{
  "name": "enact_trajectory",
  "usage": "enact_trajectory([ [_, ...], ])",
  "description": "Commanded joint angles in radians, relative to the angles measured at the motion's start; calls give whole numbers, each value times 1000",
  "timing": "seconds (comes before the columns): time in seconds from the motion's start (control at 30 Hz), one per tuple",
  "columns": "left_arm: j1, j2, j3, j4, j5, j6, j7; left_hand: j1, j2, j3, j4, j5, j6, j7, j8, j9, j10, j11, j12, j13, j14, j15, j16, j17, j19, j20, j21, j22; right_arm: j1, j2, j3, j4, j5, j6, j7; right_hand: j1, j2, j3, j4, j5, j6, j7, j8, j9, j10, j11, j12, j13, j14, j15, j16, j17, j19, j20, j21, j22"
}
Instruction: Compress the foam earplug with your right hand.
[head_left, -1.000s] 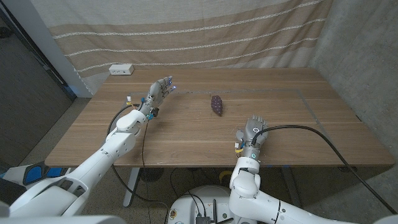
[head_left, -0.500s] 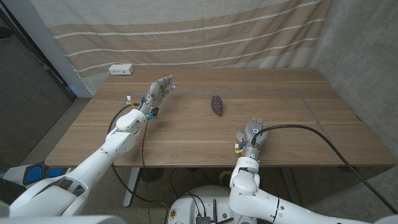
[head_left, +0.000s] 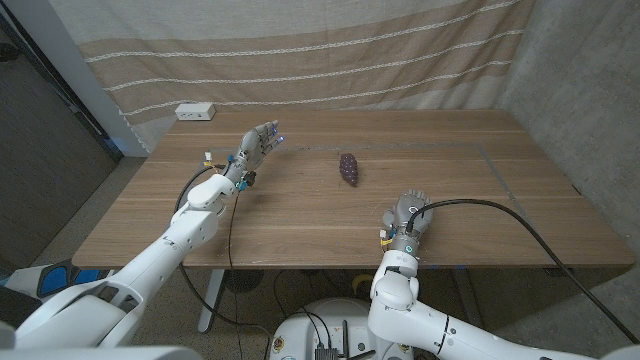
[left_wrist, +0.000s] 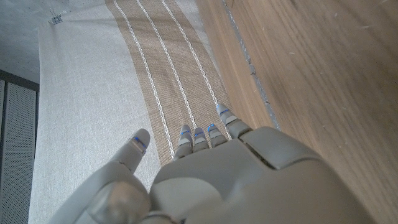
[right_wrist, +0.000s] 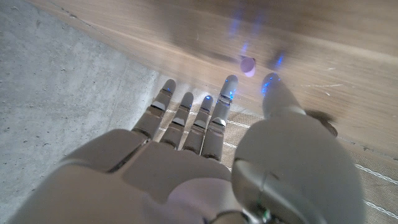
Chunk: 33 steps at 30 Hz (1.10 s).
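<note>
Waiting untouched on the desk (head_left: 300, 215), the purple earplug (head_left: 348, 167) sits close to the right robot hand (head_left: 403, 217), apparently released, so squeezing remains undone.

This looks like a lab or test room. A plain wooden table (head_left: 300, 210) stands on grey carpet against a bare concrete wall (head_left: 590, 90). Behind the table hangs a beige striped curtain (head_left: 300, 50) as a backdrop. A white power strip (head_left: 195, 112) lies at the table's far corner, and black cables (head_left: 520, 230) trail over its near edge.
</note>
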Motion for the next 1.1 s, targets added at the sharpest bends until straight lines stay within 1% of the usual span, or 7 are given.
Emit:
enact_trajectory([
  [0.03,-5,0,0,2,2,-4,-1,-5,44,1,-2,6,3,0,3,4,-4,0,1,3,-8,-11,1,2,2,0,-2,5,2,7,3,16,-48,-1,83,0,16,-2,2,-6,33,5,20,-4,8,2,3,6,7,-88,7,6,-1,-6,5,1],
  [0.4,-6,0,0,4,2,-5,-1,-2,40,-1,-9,6,2,-2,2,4,-5,0,0,3,-9,-11,1,1,1,0,-2,5,26,-13,-21,7,4,-1,72,66,66,22,-21,-16,83,-20,37,-24,50,-14,15,16,19,-112,17,11,3,-18,6,1],
  [0.53,-3,2,-1,-1,2,-3,2,-2,39,-2,-11,5,2,-1,2,4,-5,-2,1,3,-9,-12,1,1,1,0,-2,5,34,-22,-30,3,16,-1,73,91,77,31,-28,-13,88,-9,36,-31,57,-15,17,18,21,-116,18,11,4,-22,7,1],
  [0.7,1,4,-2,-5,4,-4,5,-1,37,-2,-14,5,1,0,2,4,-5,-3,0,3,-9,-11,1,0,1,0,-2,5,40,-33,-33,-4,54,5,47,114,94,31,-22,-10,196,-9,60,-60,78,-51,23,25,30,-135,26,14,12,-37,10,1],
  [0.77,3,4,-3,-9,3,-4,8,-1,36,-3,-15,5,0,-1,2,4,-6,-4,0,3,-10,-11,0,0,1,-1,-2,5,40,-31,-30,-4,67,1,33,125,95,32,-25,-7,223,0,62,-72,106,-55,33,27,36,-138,29,13,15,-42,12,1],
  [0.97,10,7,-4,-19,2,-1,13,0,34,-4,-19,5,-1,1,2,4,-6,-1,0,3,-11,-10,0,0,0,-1,-3,5,43,-44,-34,-10,98,4,2,152,94,37,-32,-1,250,19,58,-92,143,-63,46,32,48,-153,31,8,22,-50,15,1],
  [1.1,13,10,-4,-27,4,1,16,0,33,-4,-20,4,-2,1,2,4,-6,-1,0,3,-11,-9,0,0,0,-1,-3,5,18,-40,-13,1,98,47,-68,168,95,45,-35,3,254,27,53,-101,154,-66,49,33,56,-156,29,2,30,-57,18,1],
])
